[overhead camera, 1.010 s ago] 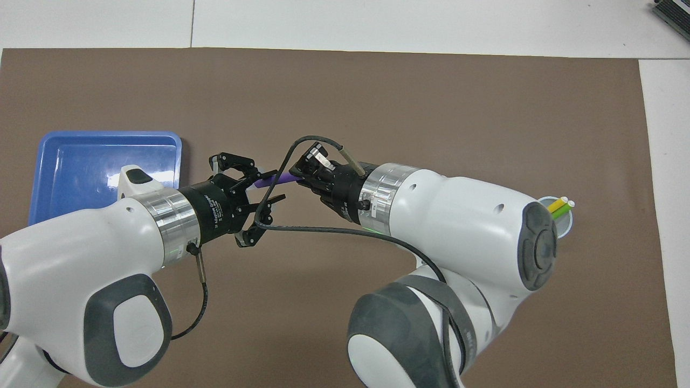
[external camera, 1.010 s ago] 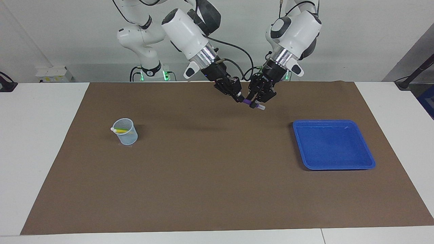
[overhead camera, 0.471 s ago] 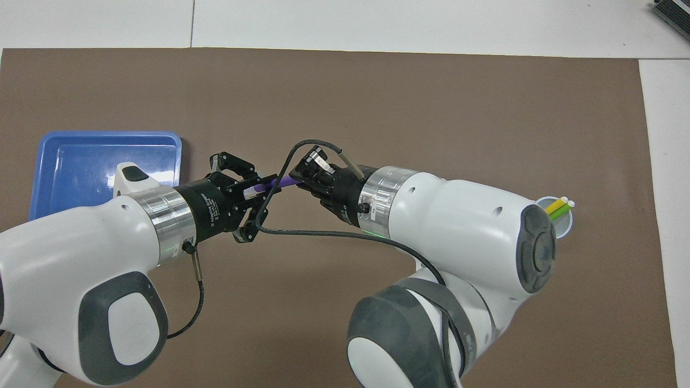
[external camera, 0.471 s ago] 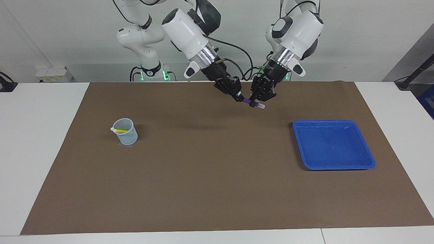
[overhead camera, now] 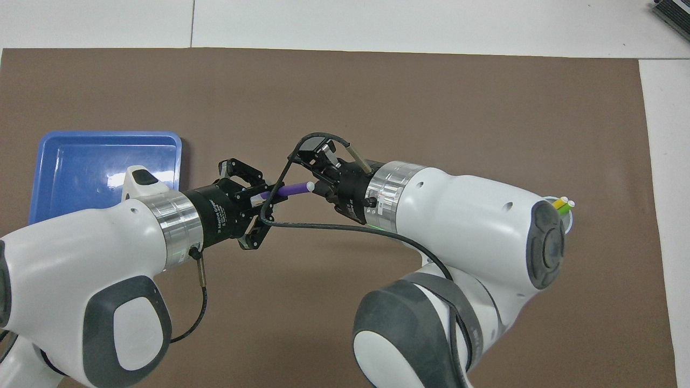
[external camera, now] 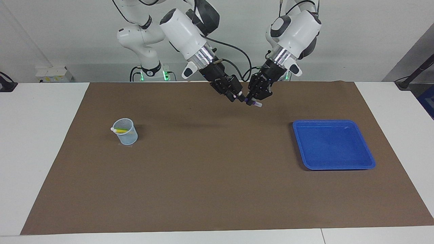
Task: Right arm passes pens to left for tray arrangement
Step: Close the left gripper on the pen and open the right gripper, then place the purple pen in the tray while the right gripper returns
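Purple pen (overhead camera: 288, 189) | upper centre, left gripper (overhead camera: 257, 200) clamping it | right gripper (overhead camera: 318, 186) spreading, letting go | tray (external camera: 368, 159) awaiting pens | yellow, green pens sitting in cup (external camera: 126, 134)

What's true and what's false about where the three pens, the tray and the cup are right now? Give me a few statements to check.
The right gripper grips the purple pen. False: the left gripper holds it in the air; the right gripper's jaws are off it.
The yellow pen and green pen stand in the mesh cup. True.
The blue tray holds a pen. False: no pen lies in it.
The mesh cup stands toward the right arm's end of the table. True.
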`<act>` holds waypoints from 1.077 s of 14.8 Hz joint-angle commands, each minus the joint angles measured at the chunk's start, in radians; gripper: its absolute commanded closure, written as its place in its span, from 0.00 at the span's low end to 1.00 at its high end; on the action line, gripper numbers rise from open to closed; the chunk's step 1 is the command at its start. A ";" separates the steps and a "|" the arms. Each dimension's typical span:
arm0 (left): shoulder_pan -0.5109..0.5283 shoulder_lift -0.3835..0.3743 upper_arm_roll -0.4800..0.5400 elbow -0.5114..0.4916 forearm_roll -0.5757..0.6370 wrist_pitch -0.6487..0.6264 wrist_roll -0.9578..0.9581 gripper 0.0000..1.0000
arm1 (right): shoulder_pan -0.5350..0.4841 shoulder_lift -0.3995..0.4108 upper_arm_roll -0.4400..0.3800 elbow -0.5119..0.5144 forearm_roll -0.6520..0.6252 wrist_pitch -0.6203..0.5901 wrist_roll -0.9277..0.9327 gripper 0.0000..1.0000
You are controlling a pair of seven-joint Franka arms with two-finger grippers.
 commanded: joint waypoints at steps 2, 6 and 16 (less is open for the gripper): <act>0.000 -0.025 0.012 -0.009 -0.004 -0.066 0.114 1.00 | -0.056 -0.010 0.001 0.008 0.015 -0.108 -0.149 0.00; 0.072 -0.037 0.017 -0.006 0.043 -0.245 0.430 1.00 | -0.185 -0.032 -0.001 0.005 -0.016 -0.356 -0.502 0.00; 0.307 -0.039 0.023 0.077 0.425 -0.643 1.240 1.00 | -0.492 -0.097 0.001 -0.087 -0.357 -0.679 -1.486 0.00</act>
